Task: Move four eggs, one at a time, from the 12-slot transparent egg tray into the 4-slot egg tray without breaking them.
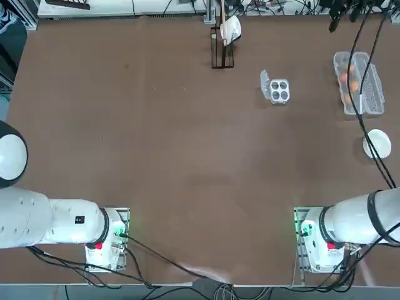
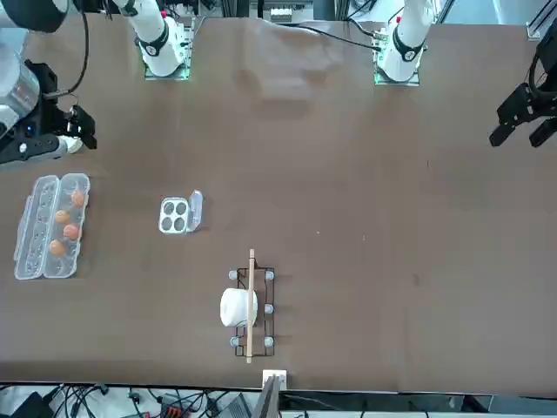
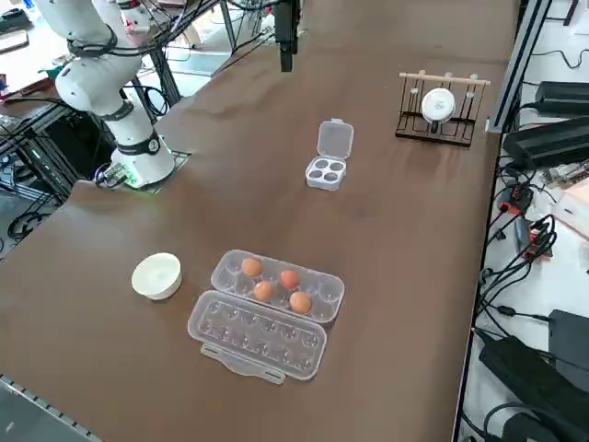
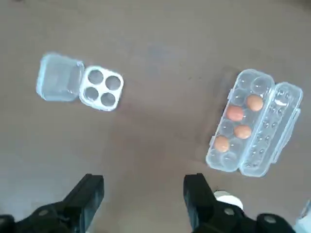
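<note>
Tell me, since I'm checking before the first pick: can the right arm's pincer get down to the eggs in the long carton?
Probably yes: the carton lies open, four eggs exposed, and the open pincer hangs high above with nothing between.

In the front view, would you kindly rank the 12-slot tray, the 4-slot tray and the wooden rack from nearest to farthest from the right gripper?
From the open right gripper:
1. 12-slot tray, directly below it, far left.
2. 4-slot tray, to the right.
3. wooden rack, lower centre.

Brown table (image 1: 156, 156): 12-slot tray (image 3: 267, 313), 4-slot tray (image 3: 326, 171), bowl (image 3: 156, 274), rack (image 3: 438, 120).
</note>
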Motion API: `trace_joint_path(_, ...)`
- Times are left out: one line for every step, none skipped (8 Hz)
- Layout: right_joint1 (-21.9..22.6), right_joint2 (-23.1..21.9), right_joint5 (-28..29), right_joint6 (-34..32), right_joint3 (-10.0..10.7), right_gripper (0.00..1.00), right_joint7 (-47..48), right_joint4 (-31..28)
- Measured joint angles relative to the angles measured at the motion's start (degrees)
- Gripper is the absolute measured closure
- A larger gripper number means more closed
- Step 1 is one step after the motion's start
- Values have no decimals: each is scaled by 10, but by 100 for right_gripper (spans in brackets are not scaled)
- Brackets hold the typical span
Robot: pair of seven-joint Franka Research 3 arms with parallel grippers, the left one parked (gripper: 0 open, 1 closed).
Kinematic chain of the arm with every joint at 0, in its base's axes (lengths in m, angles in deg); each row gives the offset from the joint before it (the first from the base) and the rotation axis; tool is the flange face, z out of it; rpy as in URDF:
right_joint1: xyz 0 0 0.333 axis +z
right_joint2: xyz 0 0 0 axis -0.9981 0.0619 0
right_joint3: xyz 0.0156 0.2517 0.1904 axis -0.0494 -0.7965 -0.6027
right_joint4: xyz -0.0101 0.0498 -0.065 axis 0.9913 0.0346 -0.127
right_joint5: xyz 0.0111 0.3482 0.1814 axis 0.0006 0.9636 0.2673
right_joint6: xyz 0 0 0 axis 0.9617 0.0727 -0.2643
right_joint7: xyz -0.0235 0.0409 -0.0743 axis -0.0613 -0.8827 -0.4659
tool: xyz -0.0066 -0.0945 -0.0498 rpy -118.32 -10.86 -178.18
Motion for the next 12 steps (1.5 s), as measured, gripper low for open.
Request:
trace_joint_path(-12,3,-1,0,4,0,-69,-8)
trace_joint_path(-30,6,-1,2,7,0,-151,-15)
trace_joint_path(-48,9,-1,9,9,0,-227,-26)
trace_joint_path(-61,11,-1,24,10,0,-289,-43)
trace_joint_path(-73,12,-1,43,11,0,-345,-65)
trace_joint_path(-83,13,-1,72,11,0,-401,-89)
trace_joint_path(-92,14,-2,108,11,0,-465,-114)
trace_joint_path(-103,14,-2,139,11,0,-517,-137)
trace_joint_path(-122,14,-3,171,11,0,-551,-162)
trace_joint_path(-143,14,-3,212,11,0,-586,-191)
trace_joint_path(-161,15,-6,252,12,0,-624,-219)
trace_joint_path(-177,19,-12,282,12,0,-664,-240)
